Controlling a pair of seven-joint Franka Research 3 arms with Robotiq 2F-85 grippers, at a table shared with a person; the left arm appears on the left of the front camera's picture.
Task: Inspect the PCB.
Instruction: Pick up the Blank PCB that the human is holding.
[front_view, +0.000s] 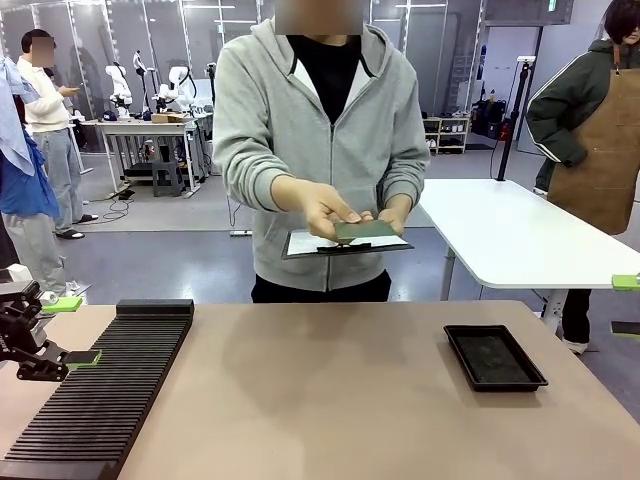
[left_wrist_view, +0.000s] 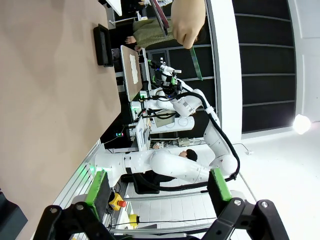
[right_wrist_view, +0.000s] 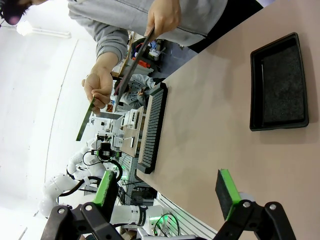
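Person in a grey zip hoodie stands at the far side of the tan table (front_view: 320, 420). The PCB (front_view: 368, 230), a thin flat grey-green board, is in the air at chest height, pinched in one hand (front_view: 325, 212) just above a dark clipboard with white paper (front_view: 310, 243), which the other hand (front_view: 395, 214) grips at its edge. It is well clear of the tabletop. Shallow black rectangular tray (front_view: 495, 357) lies on the table on the robot's right. Long black ribbed rack (front_view: 100, 390) lies along the left. Left gripper (left_wrist_view: 157, 187) is at the near left edge, jaws spread wide with nothing between the green pads. Right gripper (right_wrist_view: 165, 192) is likewise fully spread and holding nothing.
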